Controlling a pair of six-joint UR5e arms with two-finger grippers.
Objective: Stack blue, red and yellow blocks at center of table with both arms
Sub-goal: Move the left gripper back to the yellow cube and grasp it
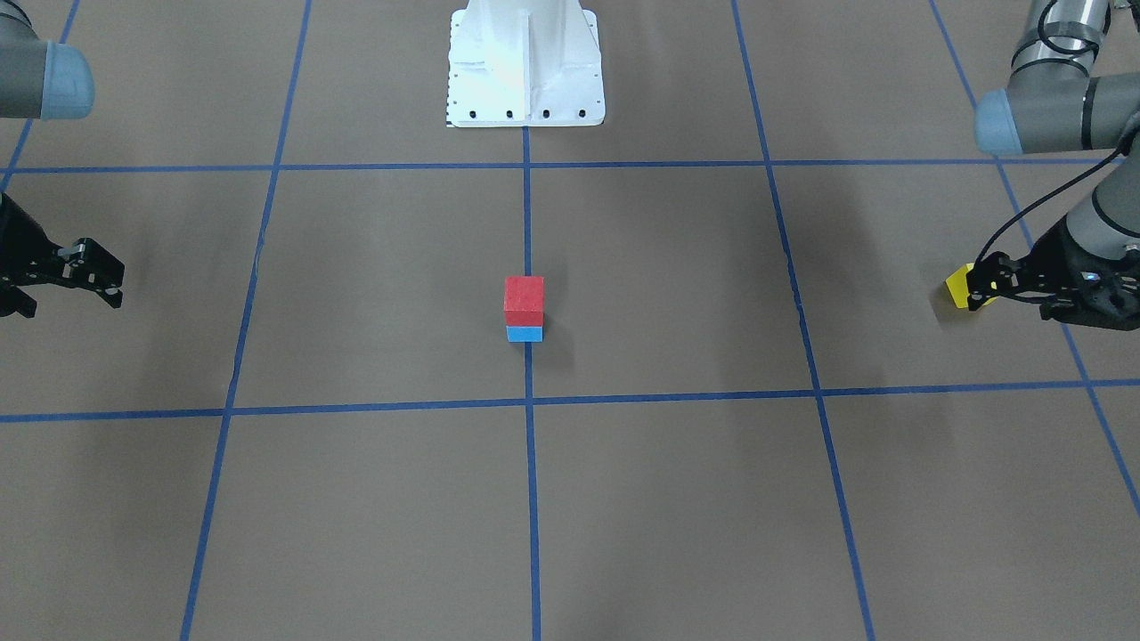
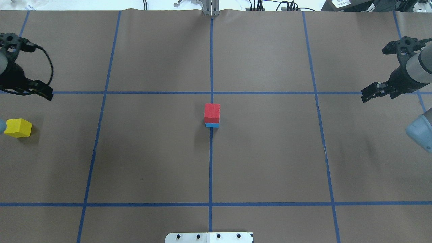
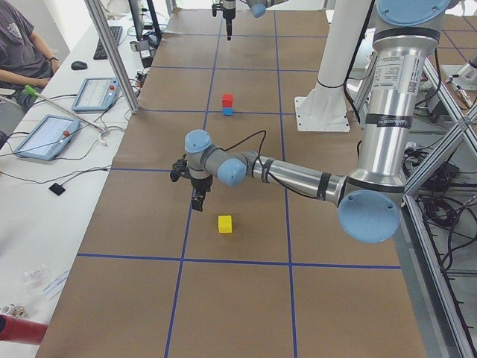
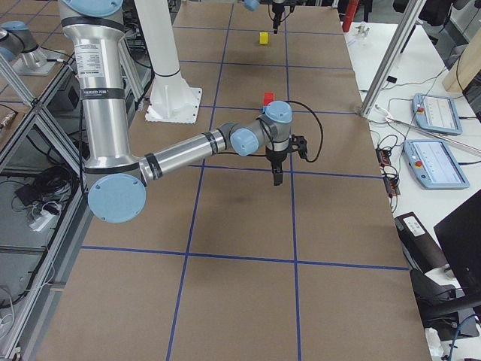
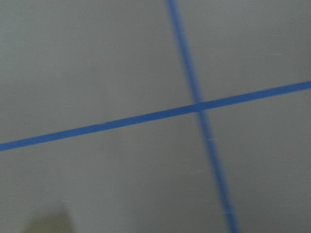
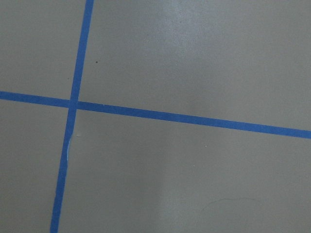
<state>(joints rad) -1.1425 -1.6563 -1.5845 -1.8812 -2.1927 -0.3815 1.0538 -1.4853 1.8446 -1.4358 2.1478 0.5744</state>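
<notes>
A red block (image 2: 212,112) sits on a blue block (image 2: 212,125) at the table's center, also seen in the front view (image 1: 524,300). A yellow block (image 2: 18,128) lies alone at the far left, partly hidden behind my left gripper in the front view (image 1: 957,287). My left gripper (image 2: 47,95) hovers beside it on the side away from the robot, apart from it. It looks open and empty. My right gripper (image 2: 366,96) hovers at the far right over bare table. It looks open and empty.
The white robot base (image 1: 525,67) stands at the table's near-robot edge. Blue tape lines (image 2: 211,168) grid the brown table. An operator and tablets (image 3: 45,134) are beside the table's far edge. Both wrist views show tape crossings, the left one also a blurred edge of the yellow block.
</notes>
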